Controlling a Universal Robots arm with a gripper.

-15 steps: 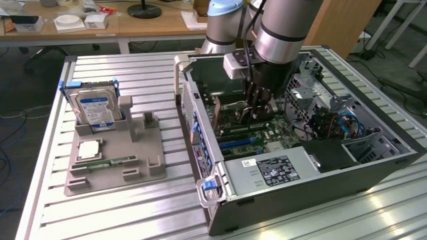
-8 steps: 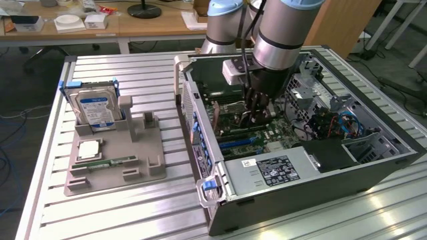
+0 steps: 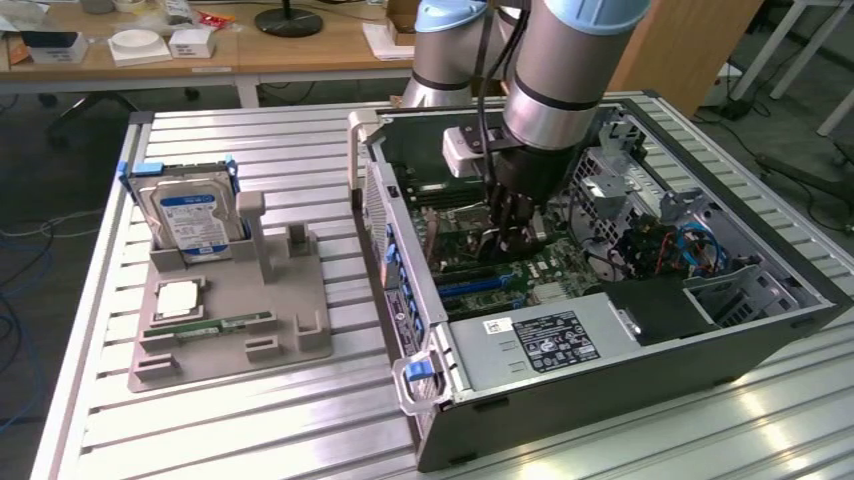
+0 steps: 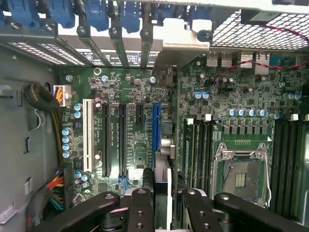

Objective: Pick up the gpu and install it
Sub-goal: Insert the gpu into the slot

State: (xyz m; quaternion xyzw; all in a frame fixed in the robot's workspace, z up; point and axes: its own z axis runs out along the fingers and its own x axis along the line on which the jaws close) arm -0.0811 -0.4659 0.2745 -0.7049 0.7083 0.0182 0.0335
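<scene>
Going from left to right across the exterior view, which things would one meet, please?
Silver hard drive with blue-white label → blue plastic latch on the open black computer case → black robot hand gripping the thin gpu card → bundle of blue and red cables.

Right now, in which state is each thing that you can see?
computer case: open, lying on its side
gpu: gripped edge-on, in line with the blue slot; seated or not, cannot tell
gripper: shut on the gpu, inside the case
CPU socket: empty
hard drive: upright on the grey fixture, outside the case
CPU chip: flat on the same fixture
</scene>
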